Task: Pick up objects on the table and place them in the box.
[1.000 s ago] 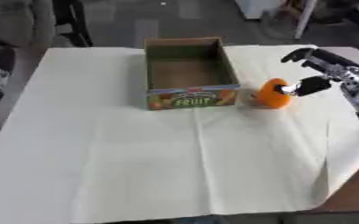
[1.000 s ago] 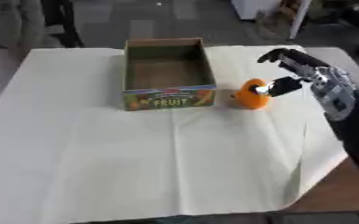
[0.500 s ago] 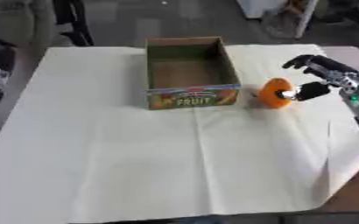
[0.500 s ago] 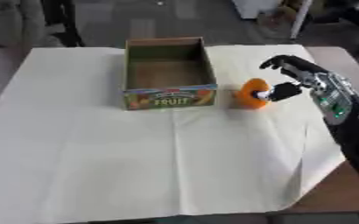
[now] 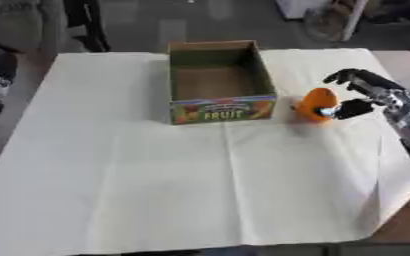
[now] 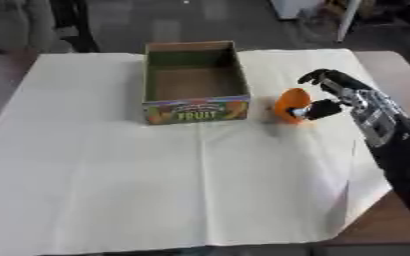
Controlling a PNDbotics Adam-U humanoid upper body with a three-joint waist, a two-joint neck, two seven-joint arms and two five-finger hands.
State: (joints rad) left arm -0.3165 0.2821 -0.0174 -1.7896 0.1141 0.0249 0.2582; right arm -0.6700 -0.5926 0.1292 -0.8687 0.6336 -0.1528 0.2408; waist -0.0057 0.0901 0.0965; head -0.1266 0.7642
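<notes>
At right of centre: right hand [image 6: 344, 95] reached in from the right edge, thumb against the orange object [image 6: 289, 105] and the other fingers [image 5: 353, 76] arched apart above and behind it, not closed round it
Orange object: small rounded orange thing, standing on the cloth just right of the box's front right corner, apart from the box wall; its exact kind could not be told
Box: open cardboard fruit box [image 5: 219, 81] in the upper middle of the frame, printed front panel reading FRUIT facing the camera, brown floor showing inside
Cloth: pale cream tablecloth [image 5: 200, 180] covered nearly the whole table, with fold creases crossing below the box
Table edge: bare brown tabletop [image 6: 385, 67] showed at the upper right beyond the cloth
Right forearm: black with silver parts, ran down the right side toward the lower right corner
Left hand: showed partly at the left edge of the left eye view
</notes>
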